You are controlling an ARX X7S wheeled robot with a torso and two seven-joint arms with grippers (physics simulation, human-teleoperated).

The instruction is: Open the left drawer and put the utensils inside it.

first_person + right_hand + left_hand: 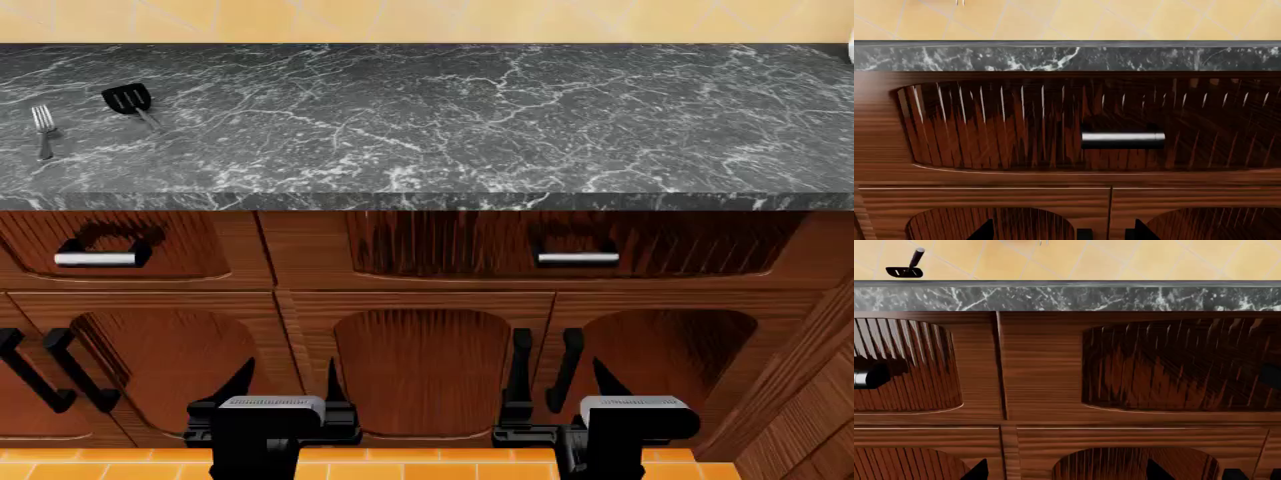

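1. Your left drawer is reddish-brown wood with a ribbed recessed panel and a silver bar handle, at middle left of the head view.
2. The silver fork and black slotted spatula lie on the grey-veined marble countertop, upper left.
3. No writing is readable.
4. Your left gripper and right gripper sit at the bottom edge, well below the drawer; you cannot tell whether either is released or clenched.

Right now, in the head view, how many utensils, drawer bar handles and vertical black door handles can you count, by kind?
Utensils on the countertop: 2, the fork and the spatula
Silver bar handles: 2, on the left drawer and the right drawer
Vertical black door handles: 4, two at far left, two right of centre
Total: 8
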